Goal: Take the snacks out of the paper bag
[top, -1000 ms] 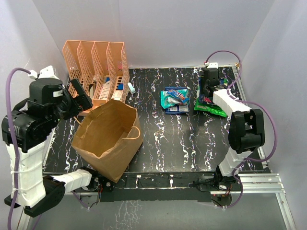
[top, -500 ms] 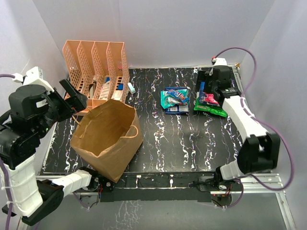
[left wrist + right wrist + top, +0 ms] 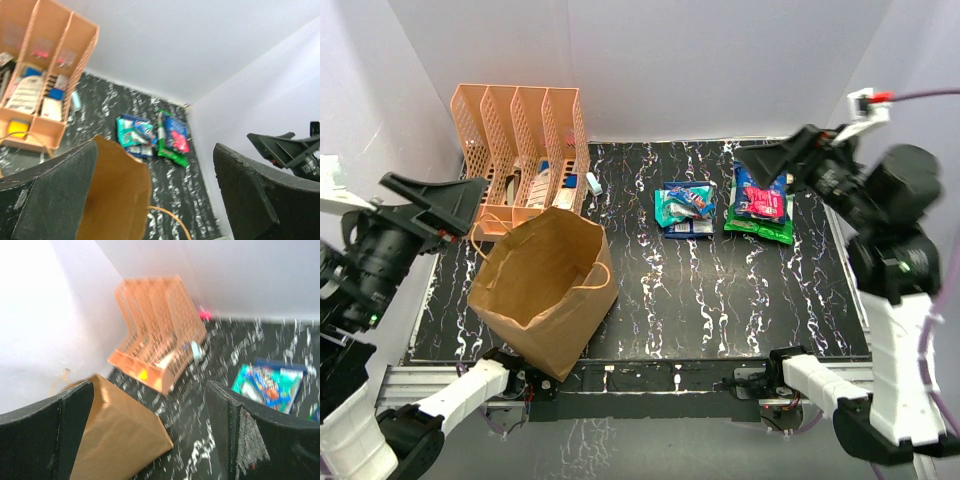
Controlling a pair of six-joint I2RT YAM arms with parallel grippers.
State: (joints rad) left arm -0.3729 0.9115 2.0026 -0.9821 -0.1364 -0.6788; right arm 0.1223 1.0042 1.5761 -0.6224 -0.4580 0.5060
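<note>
No text, brand or number can be read. Print is seen on the green snack bag (image 3: 760, 222) and the red packet (image 3: 763, 203) under the right jaws in the top view, and on the teal and blue packets (image 3: 684, 208) beside them, but it is too small and blurred.

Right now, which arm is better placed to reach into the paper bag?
Left, probably: the left tool hangs open beside the paper bag, while the right tool is raised near the snacks at the table's right.
</note>
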